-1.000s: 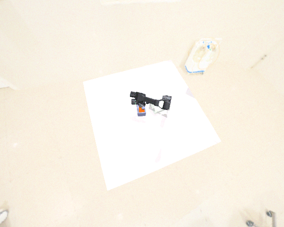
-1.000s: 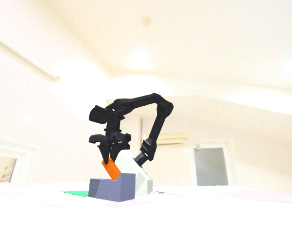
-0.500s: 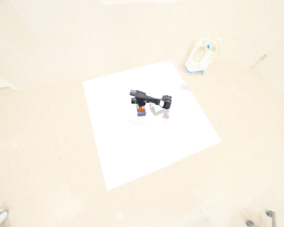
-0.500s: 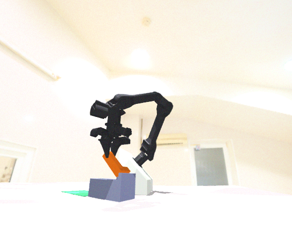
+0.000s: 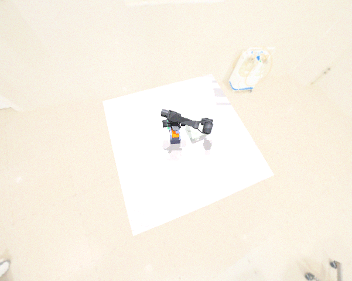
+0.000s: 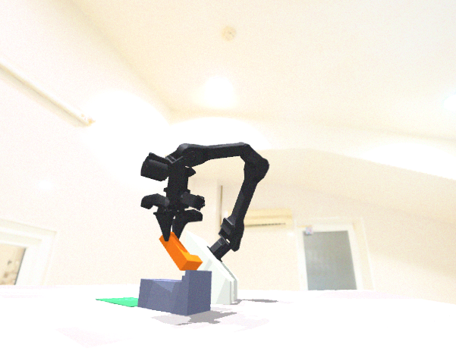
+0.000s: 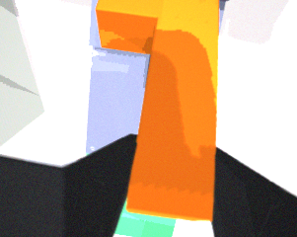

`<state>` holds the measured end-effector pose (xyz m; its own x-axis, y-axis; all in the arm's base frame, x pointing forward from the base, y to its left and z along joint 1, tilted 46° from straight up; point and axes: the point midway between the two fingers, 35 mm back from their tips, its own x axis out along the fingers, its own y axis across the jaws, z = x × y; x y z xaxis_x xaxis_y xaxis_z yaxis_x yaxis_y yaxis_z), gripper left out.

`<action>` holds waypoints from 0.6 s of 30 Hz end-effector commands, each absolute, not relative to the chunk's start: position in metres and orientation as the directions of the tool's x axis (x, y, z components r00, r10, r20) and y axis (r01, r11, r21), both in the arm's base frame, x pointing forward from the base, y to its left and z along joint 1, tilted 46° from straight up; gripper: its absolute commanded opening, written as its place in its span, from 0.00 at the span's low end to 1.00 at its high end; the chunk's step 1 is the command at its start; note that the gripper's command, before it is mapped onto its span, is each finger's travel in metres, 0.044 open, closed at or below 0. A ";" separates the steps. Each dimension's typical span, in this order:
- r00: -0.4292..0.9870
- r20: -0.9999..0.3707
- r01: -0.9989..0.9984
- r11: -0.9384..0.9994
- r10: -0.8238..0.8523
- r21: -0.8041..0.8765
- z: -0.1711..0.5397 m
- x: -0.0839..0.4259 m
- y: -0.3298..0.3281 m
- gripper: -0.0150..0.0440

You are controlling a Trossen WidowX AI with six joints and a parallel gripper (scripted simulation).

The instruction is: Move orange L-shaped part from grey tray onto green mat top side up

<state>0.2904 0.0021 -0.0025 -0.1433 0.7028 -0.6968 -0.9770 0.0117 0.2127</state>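
Note:
My gripper is shut on the plain end of the orange L-shaped part. The part hangs steeply tilted, its held end up and its L-shaped end down. It is out of the pocket, with the L-shaped end low over the taller end of the grey tray; the exact gap is hard to tell. The green mat lies flat beyond the tray's lower end. In the top view the arm hides the fingers and most of the mat.
The arm's pale base stands beside the tray, to its right in the top view. The tray's raised end wall stands higher than the rest of it, right below the part. All stand on a white table top.

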 end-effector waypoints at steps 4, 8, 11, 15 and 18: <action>-0.147 -0.698 -0.977 0.009 0.701 0.215 -0.026 0.283 -0.019 0.25; -0.147 -0.698 -0.977 0.010 0.700 0.215 -0.038 0.278 -0.033 0.25; -0.147 -0.699 -0.977 0.010 0.700 0.215 -0.048 0.274 -0.043 0.25; -0.147 -0.700 -0.977 0.010 0.699 0.215 -0.061 0.269 -0.057 0.25; -0.147 -0.700 -0.977 0.010 0.699 0.215 -0.070 0.265 -0.068 0.25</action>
